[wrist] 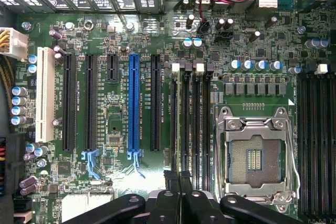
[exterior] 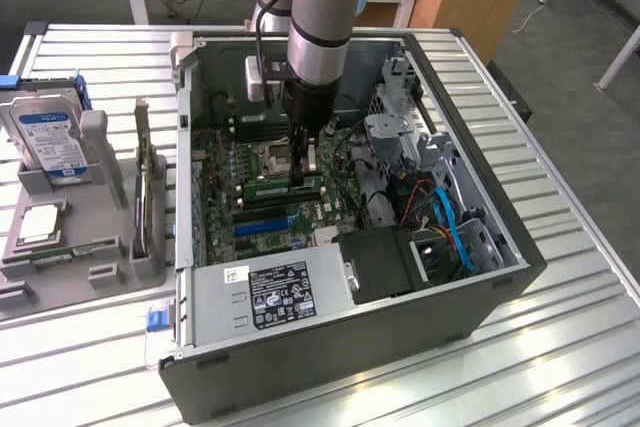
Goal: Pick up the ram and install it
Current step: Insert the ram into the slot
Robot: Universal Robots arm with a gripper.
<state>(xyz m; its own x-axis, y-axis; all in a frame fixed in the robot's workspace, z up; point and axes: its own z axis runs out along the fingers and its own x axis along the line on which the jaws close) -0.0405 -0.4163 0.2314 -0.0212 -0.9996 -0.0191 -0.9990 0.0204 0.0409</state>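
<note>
Inside the computer case (exterior: 497,247), gripper (exterior: 301,172) low over the motherboard (exterior: 225,162).
Fingers (wrist: 169,203) pinch the ram (exterior: 268,188) by its top edge; its seating is hard to make out.

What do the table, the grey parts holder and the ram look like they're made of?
The table looks like bare metal, probably aluminium: silvery ribbed slats with glare. The parts holder is likely matt plastic: even dull grey, blocky moulded shapes. The ram looks like circuit-board laminate, probably fibreglass: a thin flat green strip.
</note>
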